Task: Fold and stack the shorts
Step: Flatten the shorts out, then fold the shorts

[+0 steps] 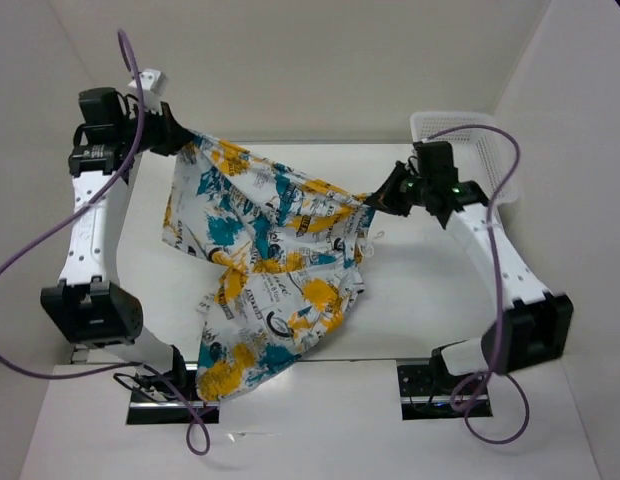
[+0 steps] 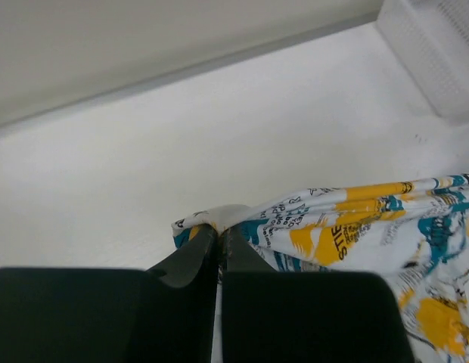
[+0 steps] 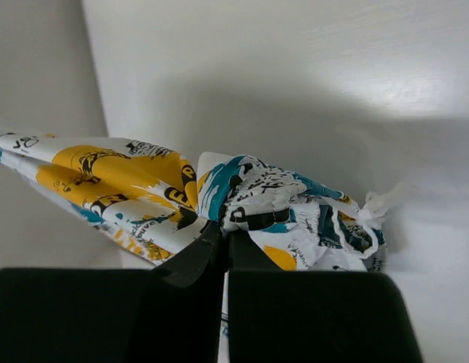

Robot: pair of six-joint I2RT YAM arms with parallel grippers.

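Observation:
The shorts (image 1: 270, 260), white with a teal, yellow-orange and black print, hang in the air above the table, stretched between both arms. My left gripper (image 1: 186, 138) is shut on one upper corner at the back left; the pinched hem of the shorts (image 2: 348, 219) shows at its fingertips (image 2: 219, 228). My right gripper (image 1: 378, 200) is shut on a bunched edge at the right, where the crumpled shorts (image 3: 287, 208) sit on its tips (image 3: 225, 231). The lower part of the cloth droops toward the near table edge.
A white plastic mesh basket (image 1: 480, 135) stands at the back right by the wall, also seen as the basket (image 2: 439, 45) in the left wrist view. Purple cables (image 1: 50, 240) loop around both arms. The white table (image 1: 430, 290) is walled at the back and sides.

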